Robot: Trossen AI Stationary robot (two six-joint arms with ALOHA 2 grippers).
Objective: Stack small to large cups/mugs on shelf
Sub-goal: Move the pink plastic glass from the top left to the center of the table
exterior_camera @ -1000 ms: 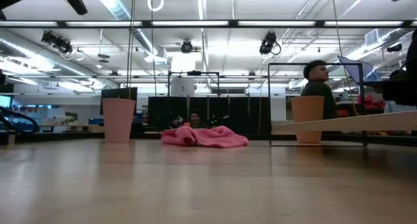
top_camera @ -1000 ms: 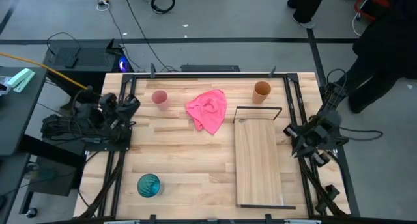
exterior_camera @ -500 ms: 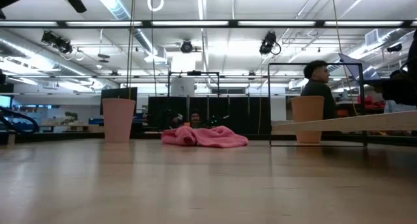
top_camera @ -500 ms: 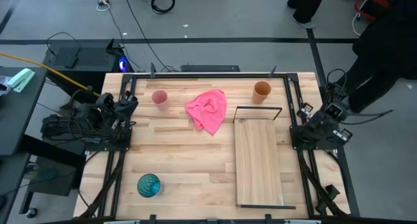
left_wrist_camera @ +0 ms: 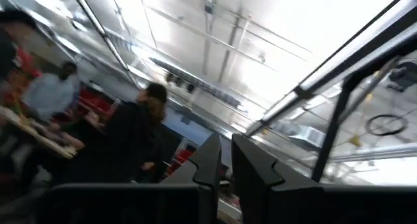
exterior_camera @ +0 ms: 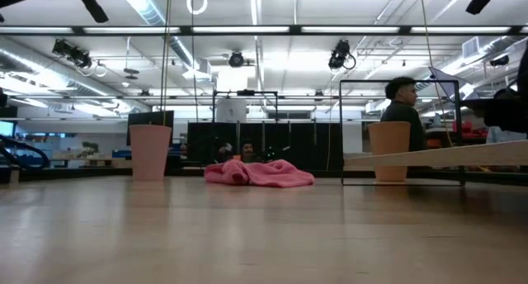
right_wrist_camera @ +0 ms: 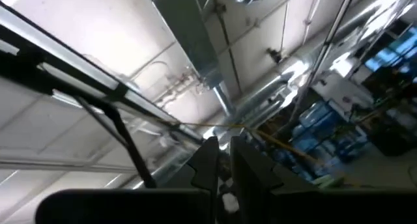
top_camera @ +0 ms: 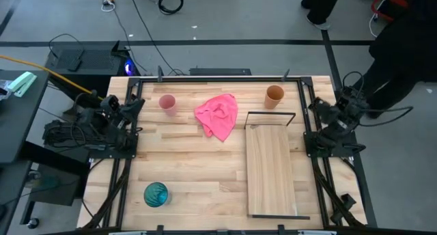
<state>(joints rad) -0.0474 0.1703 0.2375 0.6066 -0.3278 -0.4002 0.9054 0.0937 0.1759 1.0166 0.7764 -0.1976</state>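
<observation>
Cups all loose on the table, none stacked, none on the shelf [top_camera: 271, 168]. Pale pink cup [top_camera: 167, 102] stands upright near the far edge on the left side, orange-brown cup [top_camera: 274, 95] upright near the far edge on the right, just beyond the shelf's black wire frame [top_camera: 270, 119]. Teal cup [top_camera: 156, 194] sits alone by the near left corner, well apart from the other two. Pink cloth [top_camera: 218, 115] lies crumpled between the pink and orange cups, touching neither.

Left gripper [left_wrist_camera: 222, 160] is above the table just inside its left edge, tilted up at the ceiling; fingers nearly together with a thin gap, holding nothing. Right gripper [right_wrist_camera: 222, 160] is above the table just inside its right edge, also aimed upward, fingers close with a narrow gap, empty.

Step in hand, by my read: the very start, both arms lifting out of their parked pose, no cup approached yet. The stack likely needs the widest cup at the bottom, so teal probably goes first. Next move calls for the left arm to swing down over the near left corner, spread its fingers wide enough for the teal rim, and carry it across to the shelf board. Long reach across the table; a handover to the right arm may be needed.
</observation>
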